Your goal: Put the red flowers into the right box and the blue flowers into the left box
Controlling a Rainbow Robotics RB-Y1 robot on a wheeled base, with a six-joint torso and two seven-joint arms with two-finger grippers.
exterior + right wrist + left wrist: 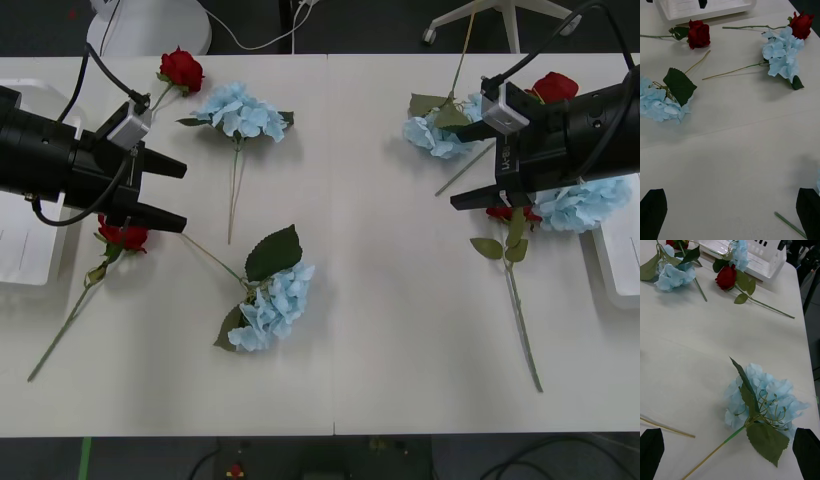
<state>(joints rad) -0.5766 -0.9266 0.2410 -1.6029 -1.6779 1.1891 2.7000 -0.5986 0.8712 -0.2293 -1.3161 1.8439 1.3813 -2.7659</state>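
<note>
Red flowers lie scattered on the table: one rose (181, 70) at the back left, one (125, 237) under my left arm, one (553, 87) at the back right, and one (510, 212) below my right gripper. Blue flowers lie at the back left (240, 110), centre (272, 305), back right (435, 135) and far right (585, 205). My left gripper (185, 200) is open and empty, pointing at the centre hydrangea (763, 397). My right gripper (460, 165) hangs open and empty over the table. The left box (25, 250) and right box (620, 255) stand at the table's side edges.
Long thin stems (232, 190) stretch across the table between the blooms. The right rose's stem (522, 320) runs toward the front edge. White chair bases (150, 25) stand on the floor behind the table.
</note>
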